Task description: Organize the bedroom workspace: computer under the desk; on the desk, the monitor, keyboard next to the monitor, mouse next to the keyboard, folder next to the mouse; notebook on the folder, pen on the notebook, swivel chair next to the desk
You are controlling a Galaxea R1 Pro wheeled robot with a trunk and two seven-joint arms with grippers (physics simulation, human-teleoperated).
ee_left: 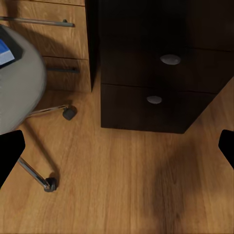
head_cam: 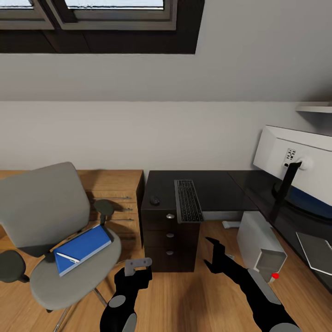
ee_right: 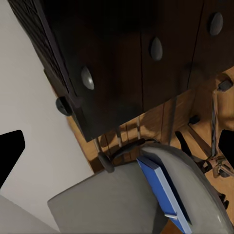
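step: heading for folder (head_cam: 83, 249) lying on chair (head_cam: 55, 240) seat, left of desk (head_cam: 193, 193) | left gripper (head_cam: 137, 269) and right gripper (head_cam: 213, 255) both hanging spread, empty | next: reaching left, pinching folder's near edge

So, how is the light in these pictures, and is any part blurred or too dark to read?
Head view: soft even light, faint shadow beside the desk; the monitor is cut by the frame edge. Left wrist view: sharp, the desk front is very dark and only its knobs stand out. Right wrist view: tilted, the swivel chair looks close and slightly soft.
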